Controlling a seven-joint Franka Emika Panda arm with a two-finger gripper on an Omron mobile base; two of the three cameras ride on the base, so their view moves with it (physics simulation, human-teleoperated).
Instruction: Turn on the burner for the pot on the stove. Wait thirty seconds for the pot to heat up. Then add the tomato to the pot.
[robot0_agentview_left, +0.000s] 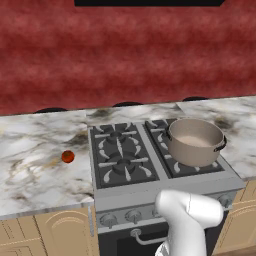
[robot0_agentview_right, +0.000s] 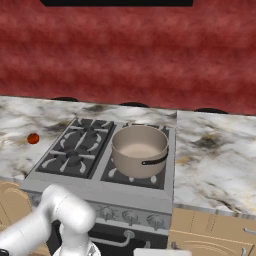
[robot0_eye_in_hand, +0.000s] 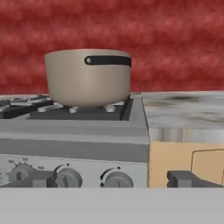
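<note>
The grey steel stove (robot0_agentview_left: 120, 199) stands between two marble counters. The pot (robot0_agentview_left: 195, 141) (robot0_agentview_right: 139, 150) (robot0_eye_in_hand: 87, 76), grey-tan with dark side handles, sits on the right side of the cooktop and hides the burner under it. The tomato (robot0_agentview_left: 67, 157) (robot0_agentview_right: 33, 138) lies on the left counter, a short way from the stove's edge. In the hand view my gripper (robot0_eye_in_hand: 113, 179) is open wide and empty. It is level with the knob row, facing the right-hand knobs (robot0_eye_in_hand: 117, 179), with the right fingertip (robot0_eye_in_hand: 183, 178) in front of the cabinet beside the stove.
Two bare grated burners (robot0_agentview_left: 120, 150) take up the cooktop's left half. Marble counter (robot0_agentview_right: 215, 155) stretches to the right of the stove. Wooden cabinets (robot0_eye_in_hand: 183, 157) flank the oven, whose bar handle (robot0_agentview_left: 145, 240) runs below the knobs. A red wall backs everything.
</note>
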